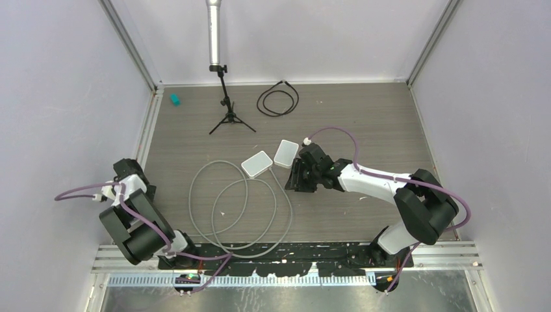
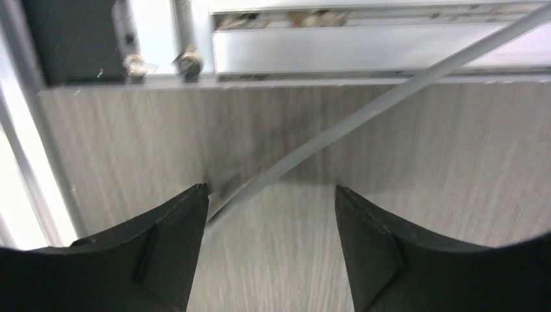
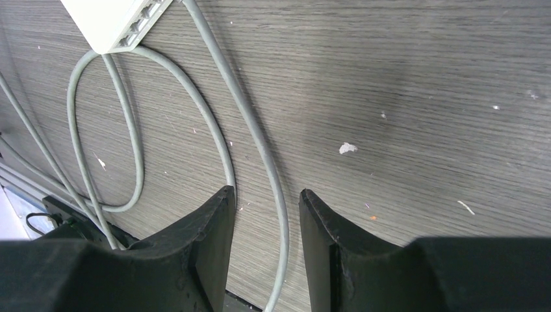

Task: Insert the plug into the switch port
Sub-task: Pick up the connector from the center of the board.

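Two white switch boxes lie mid-table, one on the left (image 1: 256, 164) and one on the right (image 1: 286, 154). A long grey cable (image 1: 240, 208) coils in front of them. In the right wrist view a switch (image 3: 110, 23) shows its port row at the top left, and the grey cable (image 3: 256, 140) runs down from beside it. I cannot make out the plug. My right gripper (image 1: 294, 180) is open low over the table, its fingers (image 3: 266, 190) either side of the cable without touching it. My left gripper (image 2: 271, 188) is open and empty near the table's near edge, over a stretch of the cable (image 2: 364, 110).
A small black tripod (image 1: 227, 110) stands at the back, with a coiled black cable (image 1: 278, 101) to its right and a teal object (image 1: 174, 99) at the back left. An aluminium rail (image 2: 364, 49) runs along the near edge. Walls close in on both sides.
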